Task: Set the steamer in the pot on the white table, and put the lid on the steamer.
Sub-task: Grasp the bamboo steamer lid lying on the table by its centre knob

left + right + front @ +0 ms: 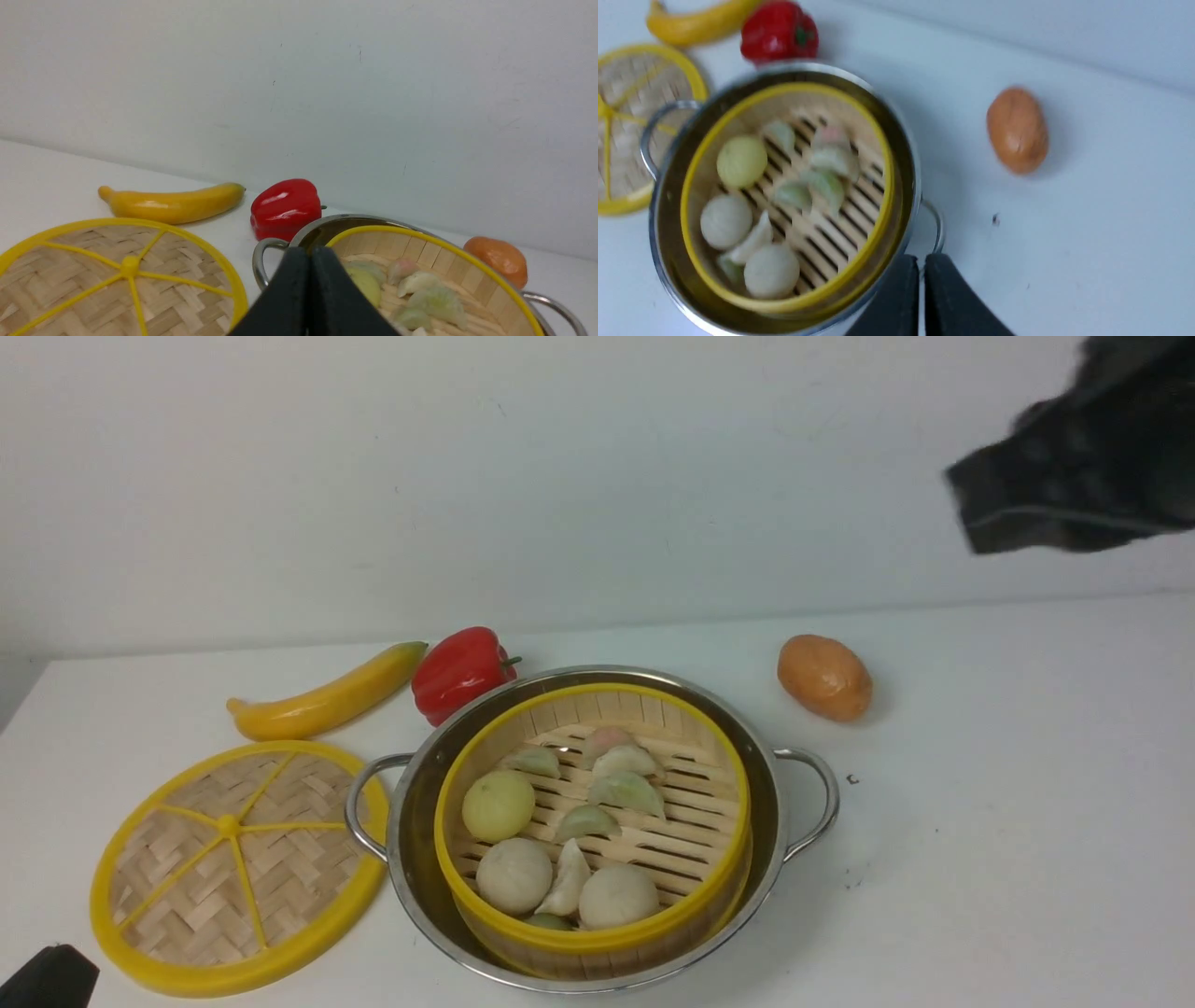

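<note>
Bamboo steamer (pixel 695 845) sits in steel pot (pixel 415 840); left hand (pixel 309 261) and right hand (pixel 921 268) closed, empty

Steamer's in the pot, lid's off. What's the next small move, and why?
Probably open the left claw and ease it toward the lid. The steamer already sits inside the pot, uncovered. The lid lies flat on the white table at the pot's left, on that arm's side. The claw is shut and holds nothing.
</note>
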Controlling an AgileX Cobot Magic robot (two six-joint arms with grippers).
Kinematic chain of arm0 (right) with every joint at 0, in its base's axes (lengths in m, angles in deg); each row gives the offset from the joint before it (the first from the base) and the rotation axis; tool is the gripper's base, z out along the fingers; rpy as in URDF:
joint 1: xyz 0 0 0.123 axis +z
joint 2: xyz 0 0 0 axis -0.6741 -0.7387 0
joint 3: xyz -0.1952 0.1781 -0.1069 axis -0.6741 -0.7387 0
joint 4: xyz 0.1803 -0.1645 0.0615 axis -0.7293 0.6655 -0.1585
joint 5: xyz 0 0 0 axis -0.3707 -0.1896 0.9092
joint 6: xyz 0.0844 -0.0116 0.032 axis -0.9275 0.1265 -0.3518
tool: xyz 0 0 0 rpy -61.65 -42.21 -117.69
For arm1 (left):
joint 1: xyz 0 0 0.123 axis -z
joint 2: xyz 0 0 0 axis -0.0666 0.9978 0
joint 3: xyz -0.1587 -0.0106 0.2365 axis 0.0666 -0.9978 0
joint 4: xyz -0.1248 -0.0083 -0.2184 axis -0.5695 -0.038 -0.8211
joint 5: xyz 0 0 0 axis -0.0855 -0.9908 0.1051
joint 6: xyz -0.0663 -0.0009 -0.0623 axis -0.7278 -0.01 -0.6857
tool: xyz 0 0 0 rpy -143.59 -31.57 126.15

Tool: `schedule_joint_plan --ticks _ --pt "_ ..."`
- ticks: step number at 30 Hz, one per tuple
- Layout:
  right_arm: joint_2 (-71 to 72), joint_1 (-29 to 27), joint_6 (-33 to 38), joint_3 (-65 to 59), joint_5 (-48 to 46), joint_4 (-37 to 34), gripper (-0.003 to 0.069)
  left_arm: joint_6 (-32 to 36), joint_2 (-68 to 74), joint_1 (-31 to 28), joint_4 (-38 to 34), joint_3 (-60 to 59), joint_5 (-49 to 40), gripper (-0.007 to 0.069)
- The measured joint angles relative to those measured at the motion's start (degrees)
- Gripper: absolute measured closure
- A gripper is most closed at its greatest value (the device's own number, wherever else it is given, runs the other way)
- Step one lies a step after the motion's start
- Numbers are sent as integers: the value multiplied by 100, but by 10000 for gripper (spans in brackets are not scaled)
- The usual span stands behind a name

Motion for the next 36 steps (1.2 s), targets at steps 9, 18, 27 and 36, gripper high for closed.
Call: schedule_joint_plan --ticks 9,18,27,36 --pt "4766 0 -207 -3942 4093 431 673 -18 1376 0 -122 975 -893 688" --pt "6871 0 -254 -5425 4694 989 673 -45 3398 0 39 1890 -1932 688" --pt "6941 0 -270 -5470 4685 1053 671 -1048 5569 -18 1657 3736 -3394 688" --pt "6941 0 -270 -5470 4500 921 668 -1476 7480 -950 2525 4619 -3927 688"
